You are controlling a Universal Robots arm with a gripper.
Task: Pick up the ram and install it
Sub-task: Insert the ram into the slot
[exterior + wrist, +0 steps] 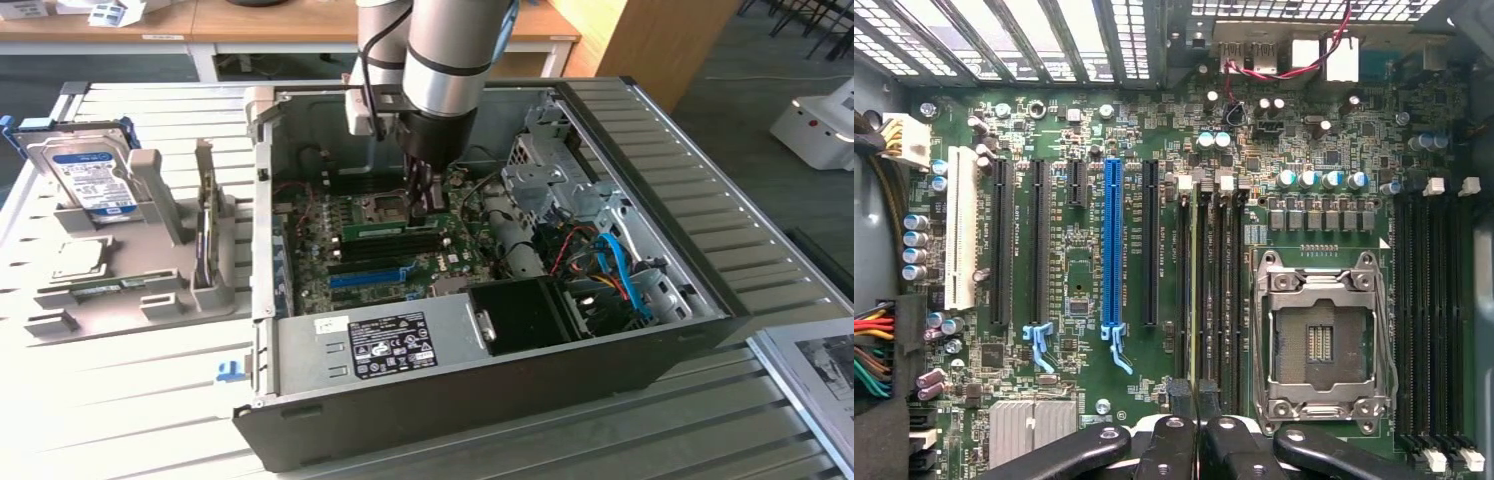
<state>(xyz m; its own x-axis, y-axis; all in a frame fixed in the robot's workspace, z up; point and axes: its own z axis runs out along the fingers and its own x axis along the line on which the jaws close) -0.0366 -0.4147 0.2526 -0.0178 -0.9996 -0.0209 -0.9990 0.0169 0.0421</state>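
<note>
Closest in the exterior view is the black steel wall of the open computer case [534,390], lying on its side. Just behind that wall sits a grey boxy power supply [387,345] with a black label. A silver and black arm [447,60] comes straight down into the case, its upper part cut off by the frame. Its black gripper [427,212] ends low over the board, and from this angle I can't make out the fingertips. A long, thin green ram [380,228] stick stands on edge right at them, among the black memory slots. Well apart, toward the exterior view's left, a grey plastic stand [134,290] holds a silver hard drive [87,180] with a blue-and-white label. It also holds a green expansion card [204,225], seen edge-on and hard to read.

From the wrist view, the gripper [1197,392] shows two black fingers [1180,400] drawn close together, pinching the ram [1200,290]. Only the stick's thin pale top edge shows, running along a memory slot, so its label and chips are hidden. How deep it sits I can't tell. Beside it on the green motherboard [1074,270] lies an empty silver processor socket [1319,340]. Across the slots is a long blue slot [1113,250]. Coloured wires [874,350] are cut off at the frame's edge.
</note>
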